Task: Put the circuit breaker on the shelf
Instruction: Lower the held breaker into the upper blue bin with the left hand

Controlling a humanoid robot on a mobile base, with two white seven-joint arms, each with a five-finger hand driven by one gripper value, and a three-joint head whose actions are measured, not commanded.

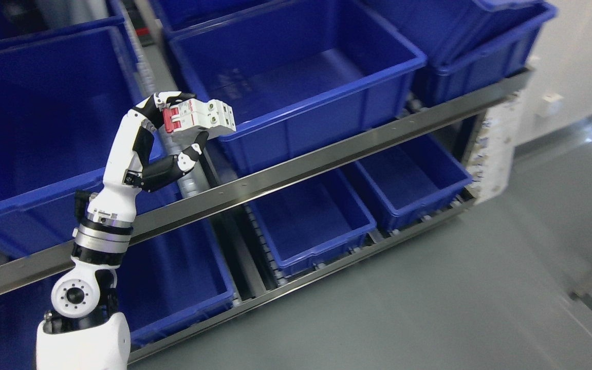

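Note:
A white circuit breaker (201,119) with red switch levers is held up in my left hand (185,123), whose fingers are shut on it from above and below. The left arm rises from the lower left. The breaker hangs in the air in front of the near left corner of the large blue bin (296,77) on the upper shelf level, just above the roller track between two bins. My right hand does not show.
A steel shelf rail (327,154) runs diagonally across the rack. Another big blue bin (34,128) sits at the left, more at the upper right (481,46). Smaller blue bins (316,216) stand on the lower level. Grey floor lies to the right.

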